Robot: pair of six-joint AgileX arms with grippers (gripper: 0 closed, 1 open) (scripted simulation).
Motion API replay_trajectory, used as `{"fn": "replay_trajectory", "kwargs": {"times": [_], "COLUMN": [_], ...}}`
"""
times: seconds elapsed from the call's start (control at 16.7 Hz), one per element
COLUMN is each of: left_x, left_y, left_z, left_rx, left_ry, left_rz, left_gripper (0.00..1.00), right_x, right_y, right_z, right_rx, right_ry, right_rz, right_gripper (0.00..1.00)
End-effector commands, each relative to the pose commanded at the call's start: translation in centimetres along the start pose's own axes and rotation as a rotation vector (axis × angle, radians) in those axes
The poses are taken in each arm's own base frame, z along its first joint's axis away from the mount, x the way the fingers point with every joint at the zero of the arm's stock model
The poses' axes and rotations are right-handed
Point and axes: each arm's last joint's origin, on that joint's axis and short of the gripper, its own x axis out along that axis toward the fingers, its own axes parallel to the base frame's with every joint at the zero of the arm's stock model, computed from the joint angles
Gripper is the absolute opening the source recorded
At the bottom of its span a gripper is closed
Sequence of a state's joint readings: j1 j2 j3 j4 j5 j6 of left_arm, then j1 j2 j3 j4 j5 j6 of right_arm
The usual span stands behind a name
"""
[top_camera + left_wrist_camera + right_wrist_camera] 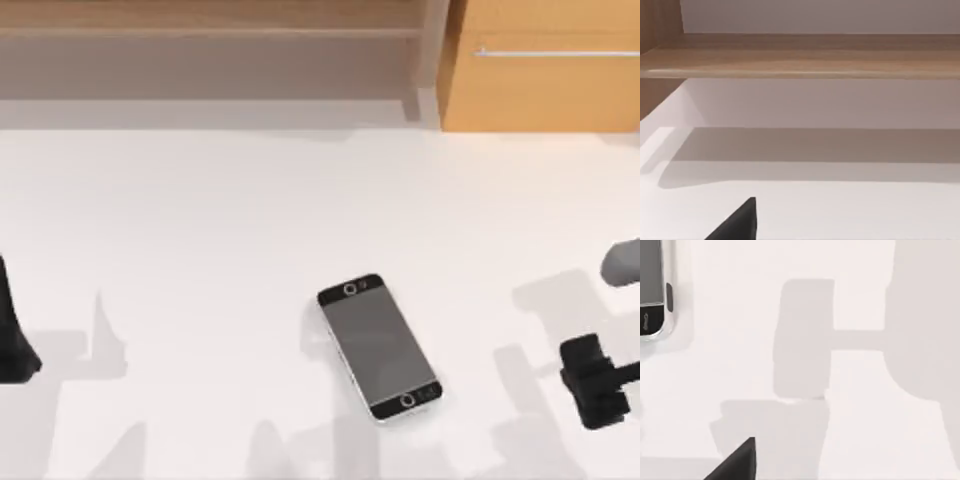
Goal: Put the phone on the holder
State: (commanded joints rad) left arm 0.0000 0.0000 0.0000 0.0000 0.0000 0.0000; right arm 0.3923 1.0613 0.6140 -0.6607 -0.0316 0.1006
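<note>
The black left gripper point(15, 340) sat parked at the table's left edge, jaw state unclear. The slim grey-screened, silver-rimmed phone point(379, 346) lay flat mid-table, untouched. The black right gripper point(597, 380) hovered nearby, presumably approaching; its jaw state was also unclear.

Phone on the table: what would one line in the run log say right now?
grey-screen silver-rimmed phone: flat on white table, untouched | right gripper: right of phone, apart | left arm: parked, left edge

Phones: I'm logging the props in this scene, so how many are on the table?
1. The phone lies flat, screen up, on the white table, a little right of centre in the top view; one end also shows in the right wrist view.
</note>
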Motion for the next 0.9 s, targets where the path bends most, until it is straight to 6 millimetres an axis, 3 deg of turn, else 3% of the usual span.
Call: {"fn": "replay_trajectory", "kwargs": {"times": [0.24,0.42,0.66,0.9], "left_x": [0.0,0.0,0.0,0.0], "left_y": [0.0,0.0,0.0,0.0], "left_z": [0.0,0.0,0.0,0.0], "left_rx": [0.0,0.0,0.0,0.0], "left_ry": [0.0,0.0,0.0,0.0], "left_rz": [0.0,0.0,0.0,0.0], "left_gripper": [1.0,1.0,1.0,1.0], "right_x": [3.8,6.6,9.3,10.1], "right_y": [3.4,6.7,11.5,14.9], "right_z": [3.6,7.0,11.5,14.7], "right_rx": [-0.041,-0.071,-0.093,-0.087], "right_ry": [0.413,0.572,0.581,0.495], "right_rz": [-0.034,-0.075,-0.091,-0.068], "right_gripper": [1.0,1.0,1.0,1.0]}}
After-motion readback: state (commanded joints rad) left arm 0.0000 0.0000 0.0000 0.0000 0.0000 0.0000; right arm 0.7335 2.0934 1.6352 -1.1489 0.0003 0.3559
